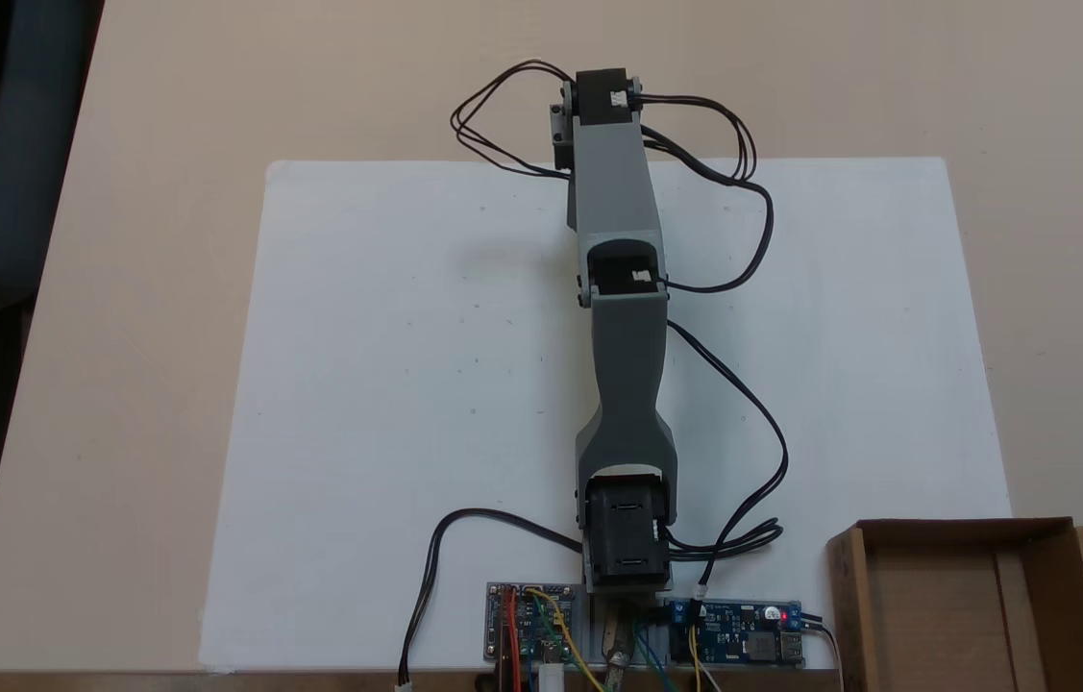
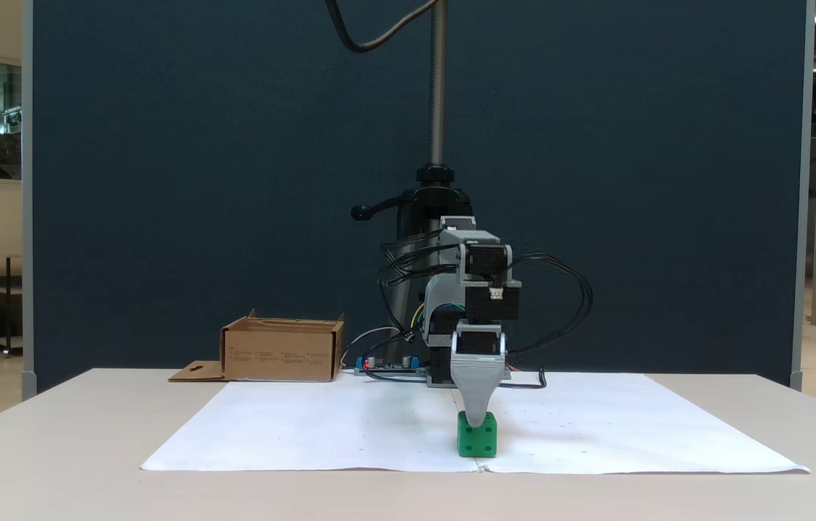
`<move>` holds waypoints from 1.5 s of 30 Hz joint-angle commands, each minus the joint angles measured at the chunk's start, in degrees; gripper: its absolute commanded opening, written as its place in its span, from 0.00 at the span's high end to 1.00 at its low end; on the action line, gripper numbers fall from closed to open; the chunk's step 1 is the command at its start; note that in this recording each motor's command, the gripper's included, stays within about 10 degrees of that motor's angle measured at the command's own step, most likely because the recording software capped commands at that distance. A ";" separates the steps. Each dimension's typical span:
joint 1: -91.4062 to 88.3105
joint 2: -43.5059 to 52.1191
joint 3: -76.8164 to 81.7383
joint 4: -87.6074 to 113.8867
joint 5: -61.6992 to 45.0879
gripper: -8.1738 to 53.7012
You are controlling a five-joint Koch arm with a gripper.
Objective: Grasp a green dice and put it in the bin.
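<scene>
My grey plastic gripper (image 2: pixel 478 420) sits down on the small bright green plastic dice (image 2: pixel 477 435); I cannot tell its opening. Next, I judge: close, lift, carry far to the shallow brown cardboard bin (image 2: pixel 282 352).

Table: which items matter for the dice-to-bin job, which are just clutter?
Job:
green dice, under the gripper
bin, cardboard, beside the arm's base

Not part of it:
white paper sheet
circuit boards at the base
black cables
</scene>
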 commanded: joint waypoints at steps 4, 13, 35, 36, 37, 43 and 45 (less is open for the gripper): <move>-0.53 0.26 -2.02 -2.90 3.43 0.19; -0.26 -0.35 -2.02 -3.52 -1.41 0.19; 0.62 -3.52 -2.02 -6.68 -10.46 0.18; 0.79 -3.60 -2.02 -6.94 -10.46 0.18; 0.97 -3.60 -2.02 -7.03 -10.46 0.18; 1.41 -3.78 -2.02 -7.38 -10.46 0.19; 1.41 -3.96 -2.02 -7.38 -10.46 0.19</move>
